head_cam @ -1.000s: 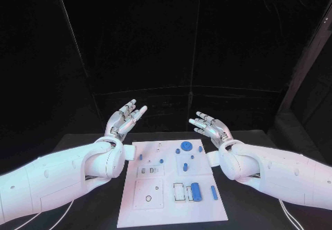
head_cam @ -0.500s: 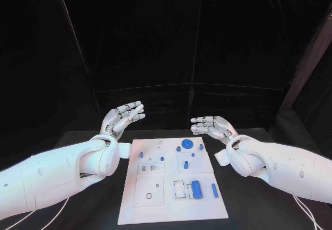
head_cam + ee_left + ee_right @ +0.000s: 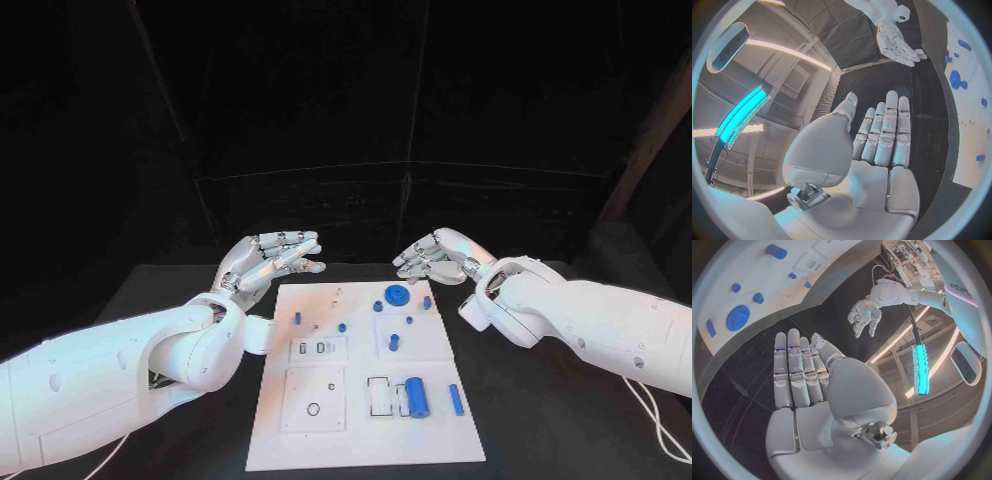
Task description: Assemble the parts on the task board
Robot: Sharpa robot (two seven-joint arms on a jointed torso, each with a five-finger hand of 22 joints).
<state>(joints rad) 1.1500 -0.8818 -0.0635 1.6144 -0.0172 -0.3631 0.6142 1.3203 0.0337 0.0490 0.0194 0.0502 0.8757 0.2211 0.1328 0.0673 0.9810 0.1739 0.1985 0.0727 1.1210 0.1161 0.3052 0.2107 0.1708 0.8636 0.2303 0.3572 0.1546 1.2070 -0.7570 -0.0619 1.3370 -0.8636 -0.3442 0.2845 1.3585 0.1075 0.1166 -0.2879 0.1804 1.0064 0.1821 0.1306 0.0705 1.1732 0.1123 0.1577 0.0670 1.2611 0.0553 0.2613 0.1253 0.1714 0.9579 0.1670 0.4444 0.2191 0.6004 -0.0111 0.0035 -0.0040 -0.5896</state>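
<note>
left silver many-fingered hand [image 3: 271,260] and right silver many-fingered hand [image 3: 437,255] poised above far edge of white rectangular task board [image 3: 353,440], fingers [image 3: 887,127] released, grasping nothing; likely staged before first pick. board at frame centre on black tabletop [image 3: 548,420]. small blue parts [image 3: 414,397] scattered on board: round disc [image 3: 395,294] near top, cylinder lower right.

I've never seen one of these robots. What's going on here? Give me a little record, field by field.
Surface: black table
Board: white task board, lying flat in the middle
Parts: small blue pieces on the board, among them a round blue disc near the far edge and a blue cylinder nearer the robot
Left hand: empty, fingers apart, raised over the board's far left corner
Right hand: empty, fingers loosely bent, above the far edge
Contact: neither hand touches any part
</note>
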